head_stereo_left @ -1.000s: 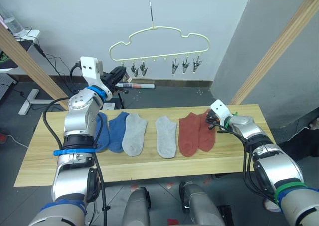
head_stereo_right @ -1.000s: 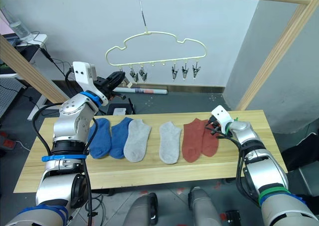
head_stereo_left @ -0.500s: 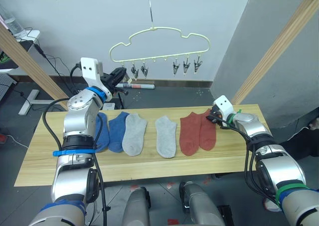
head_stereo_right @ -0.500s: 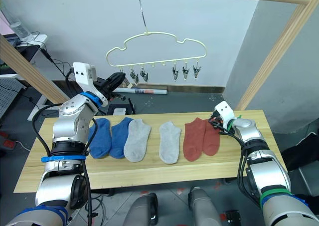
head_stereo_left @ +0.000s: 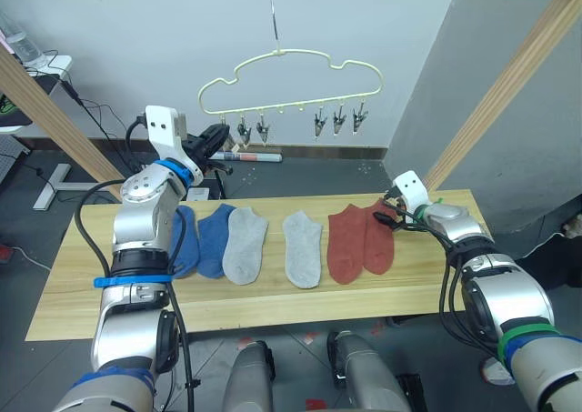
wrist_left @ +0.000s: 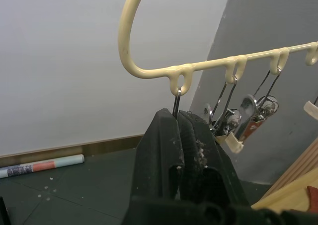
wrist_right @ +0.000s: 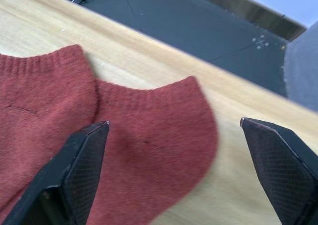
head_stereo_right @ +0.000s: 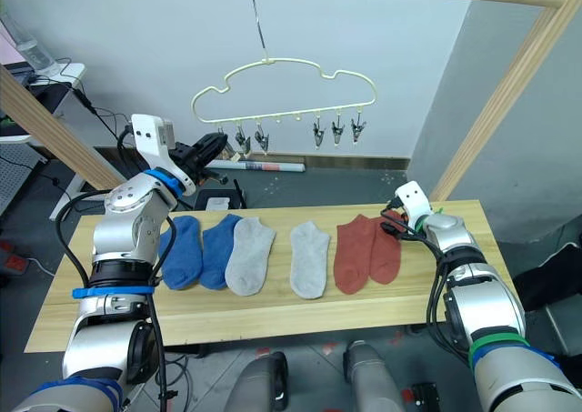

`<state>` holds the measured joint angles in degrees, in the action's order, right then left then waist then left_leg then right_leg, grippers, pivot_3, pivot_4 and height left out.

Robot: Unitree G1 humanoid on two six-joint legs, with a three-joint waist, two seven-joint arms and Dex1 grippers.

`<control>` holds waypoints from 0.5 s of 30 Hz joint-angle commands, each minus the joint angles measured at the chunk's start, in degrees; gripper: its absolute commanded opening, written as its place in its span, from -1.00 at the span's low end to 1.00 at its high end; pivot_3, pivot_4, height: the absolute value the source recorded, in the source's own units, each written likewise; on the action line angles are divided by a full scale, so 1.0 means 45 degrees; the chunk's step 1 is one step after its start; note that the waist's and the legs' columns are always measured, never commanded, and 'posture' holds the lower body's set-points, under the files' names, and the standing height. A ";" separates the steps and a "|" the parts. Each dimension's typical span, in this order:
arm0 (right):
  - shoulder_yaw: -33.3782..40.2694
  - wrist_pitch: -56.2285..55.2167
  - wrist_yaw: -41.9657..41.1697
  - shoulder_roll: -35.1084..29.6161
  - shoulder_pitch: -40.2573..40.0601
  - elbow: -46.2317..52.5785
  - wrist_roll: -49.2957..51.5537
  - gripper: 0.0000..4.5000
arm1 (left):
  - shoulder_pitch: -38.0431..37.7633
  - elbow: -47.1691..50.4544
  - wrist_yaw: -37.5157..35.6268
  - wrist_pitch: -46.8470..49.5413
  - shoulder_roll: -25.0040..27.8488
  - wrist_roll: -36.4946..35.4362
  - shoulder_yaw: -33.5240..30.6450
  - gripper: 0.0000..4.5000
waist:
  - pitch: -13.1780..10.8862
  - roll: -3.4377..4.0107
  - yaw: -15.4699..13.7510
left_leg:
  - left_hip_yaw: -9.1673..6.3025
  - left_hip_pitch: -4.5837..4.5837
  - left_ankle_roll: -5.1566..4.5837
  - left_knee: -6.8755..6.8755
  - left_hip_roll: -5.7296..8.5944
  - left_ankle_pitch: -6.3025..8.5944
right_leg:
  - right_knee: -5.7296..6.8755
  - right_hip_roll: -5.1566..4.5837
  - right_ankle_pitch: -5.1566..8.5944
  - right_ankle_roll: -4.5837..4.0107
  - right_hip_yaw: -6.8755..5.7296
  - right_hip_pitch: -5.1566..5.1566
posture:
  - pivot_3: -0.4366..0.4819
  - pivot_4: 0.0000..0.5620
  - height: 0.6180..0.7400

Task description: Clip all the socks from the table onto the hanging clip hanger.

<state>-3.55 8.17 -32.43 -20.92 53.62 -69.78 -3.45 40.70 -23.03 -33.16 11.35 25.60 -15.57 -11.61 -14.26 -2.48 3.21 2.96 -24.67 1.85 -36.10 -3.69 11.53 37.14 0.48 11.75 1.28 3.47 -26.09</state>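
Reaching for the rightmost rust-red sock (wrist_right: 159,130), our right gripper (wrist_right: 174,155) now hovers just above its cuff end with its two fingers spread wide, one fingertip over the sock's fabric and the other over bare table (head_stereo_left: 273,307) on the far side. Compared with a second ago, that gripper has crept toward the sock's cuff and turned a little, so the sock sits squarely between the open fingers; it has not closed on anything yet. We judge this as the final line-up before a pinch, and the next move calls for coming down and closing on the cuff without dragging the neighbouring rust-red sock (head_stereo_left: 344,245), which overlaps it just beside the left fingertip.

Our left gripper (wrist_left: 179,135) has kept its place up at the clip hanger (head_stereo_left: 291,80). Its fingers are pressed together, seemingly around the leftmost clip, whose wire loop rises straight out from between the fingertips to the hanger's bar. The next clips (wrist_left: 238,123) hang just beyond it.

All six socks lie flat in a row on the table, none clipped: two blue socks (head_stereo_left: 205,239) below the left arm, two light grey socks (head_stereo_left: 273,244) between the grippers, and the red pair by the right gripper. So the task is at its start, with the first sock about to be lifted.
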 commanded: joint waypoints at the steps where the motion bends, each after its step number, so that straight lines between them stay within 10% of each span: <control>1: 0.0187 -0.0032 0.0201 -0.0116 0.0400 -0.0221 -0.0089 0.98 | -0.0496 0.0602 0.0080 0.0409 0.0186 -0.0084 -0.0063 -1.00 | -0.0037 0.0027 0.0000 | 0.0005 0.0001 0.0000 -0.0002 0.0001 0.0000 | 0.0002 -0.0001 0.0002 0.0005 0.0005 -0.0001 | 0.01 0.10 1.00; 15: 0.0671 0.1511 -0.0735 0.0027 0.0241 -0.0515 0.0255 0.98 | -0.1382 0.2121 0.0377 0.1564 0.0113 -0.0354 -0.0024 -1.00 | -0.0480 0.0058 0.0002 | 0.0037 0.0110 -0.0002 0.0010 -0.0004 0.0002 | 0.0013 0.0005 0.0015 0.0025 0.0042 0.0070 | 0.08 0.36 1.00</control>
<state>-1.12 13.54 -34.80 -20.83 55.35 -71.70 -3.00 36.27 -13.58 -32.04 16.59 25.42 -17.26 -11.57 -16.42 -2.22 3.22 3.15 -24.06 1.84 -36.05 -3.70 11.53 37.20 0.50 11.82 1.40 3.67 -25.68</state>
